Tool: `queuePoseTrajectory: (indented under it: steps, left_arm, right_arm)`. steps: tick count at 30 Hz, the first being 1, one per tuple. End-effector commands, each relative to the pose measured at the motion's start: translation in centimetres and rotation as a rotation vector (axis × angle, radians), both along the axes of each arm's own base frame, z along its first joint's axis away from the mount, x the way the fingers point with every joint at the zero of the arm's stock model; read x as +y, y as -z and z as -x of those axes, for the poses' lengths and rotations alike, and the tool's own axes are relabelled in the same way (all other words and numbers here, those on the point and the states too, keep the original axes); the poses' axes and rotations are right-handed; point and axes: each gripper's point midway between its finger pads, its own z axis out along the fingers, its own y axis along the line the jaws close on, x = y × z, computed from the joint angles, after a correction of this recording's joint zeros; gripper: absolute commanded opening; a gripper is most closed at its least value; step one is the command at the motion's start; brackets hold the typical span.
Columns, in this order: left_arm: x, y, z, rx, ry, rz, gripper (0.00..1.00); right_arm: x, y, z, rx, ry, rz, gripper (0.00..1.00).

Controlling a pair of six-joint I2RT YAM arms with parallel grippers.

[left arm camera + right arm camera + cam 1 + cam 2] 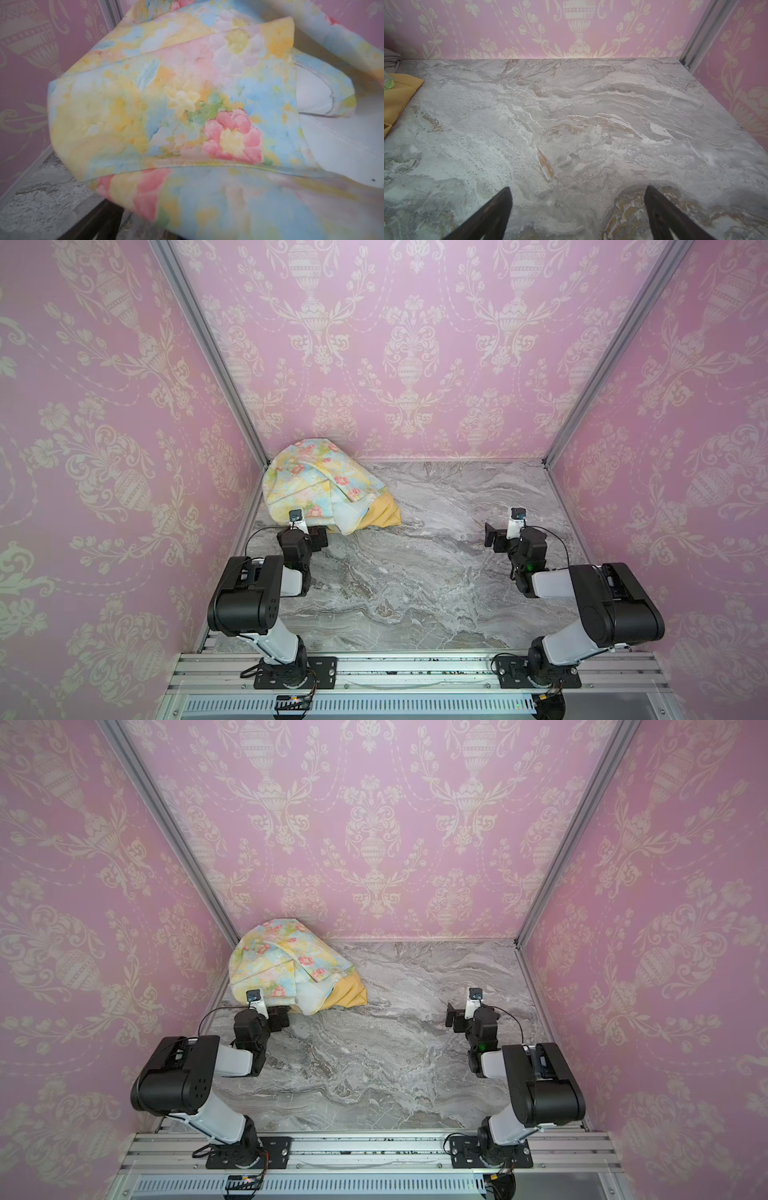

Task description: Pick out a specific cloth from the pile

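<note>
Task barely started, nothing picked. The pile (316, 483) sat at the upper left of the table (415, 580), against the back corner, in both top views. The cloth (386, 512), plain mustard, poked out at the pile's lower right edge, mostly buried under the floral cloth (187, 114). Its corner also showed at the left edge of the right wrist view. The left gripper (319, 537) had its jaws spread wide and was nosed against the pile's lower edge. Floral fabric filled its wrist view, and nothing looked pinched. The right gripper (578, 188) was spread open and empty over bare marble at right centre, well apart from the pile. Left to do: grasp the mustard cloth and pull it clear.
</note>
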Motion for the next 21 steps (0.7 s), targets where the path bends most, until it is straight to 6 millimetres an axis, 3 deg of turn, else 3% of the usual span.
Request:
queuePoseTrajectory:
  steps: [1,21]
  left_arm:
    - [-0.70,0.30,0.16,0.005,0.035,-0.019,0.99]
    - [-1.10,0.28,0.05,0.006,0.060,-0.016,0.99]
  right_arm:
    - [0.05,-0.49,-0.24,-0.015,0.004,-0.012,1.00]
    - [0.03,-0.47,-0.22,-0.015,0.006,-0.012,1.00]
